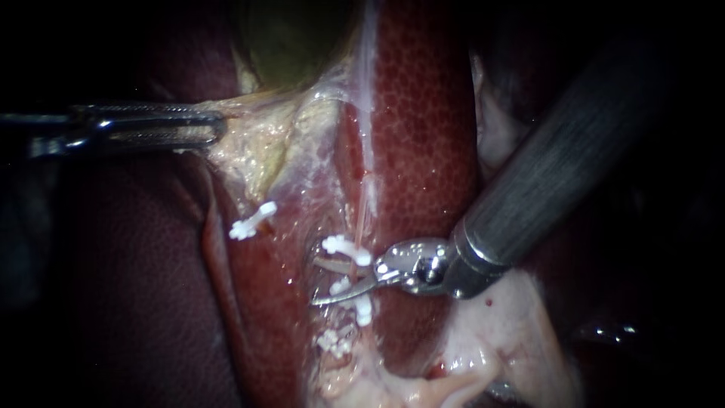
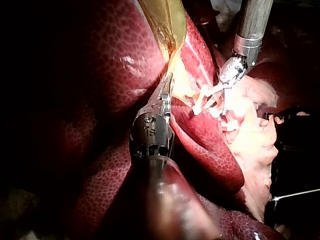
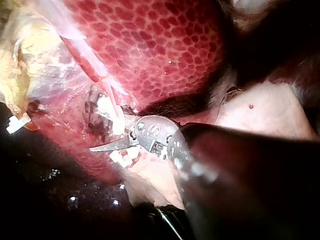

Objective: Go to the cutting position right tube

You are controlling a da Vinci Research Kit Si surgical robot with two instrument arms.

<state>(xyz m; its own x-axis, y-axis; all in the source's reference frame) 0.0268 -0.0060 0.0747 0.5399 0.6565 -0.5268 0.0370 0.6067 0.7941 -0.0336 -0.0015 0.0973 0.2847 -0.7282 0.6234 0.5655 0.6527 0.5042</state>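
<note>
Right tube (image 1: 362, 221) just under centre, running toward six o'clock, bare stretch between two clips (image 1: 341, 245); straddled from three o'clock by right instrument (image 1: 319, 282), blades apart. Out at ten o'clock, left instrument (image 1: 215, 128) clamped on gallbladder (image 1: 294, 45), holding tension. Risks nicking a clip or liver (image 1: 423, 136) if blades drift off that gap.

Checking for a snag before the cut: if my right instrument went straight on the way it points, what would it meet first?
Probably the thin pink tube, lying between the white clips just ahead of the right instrument, whose jaws are open; depth is unclear.
</note>
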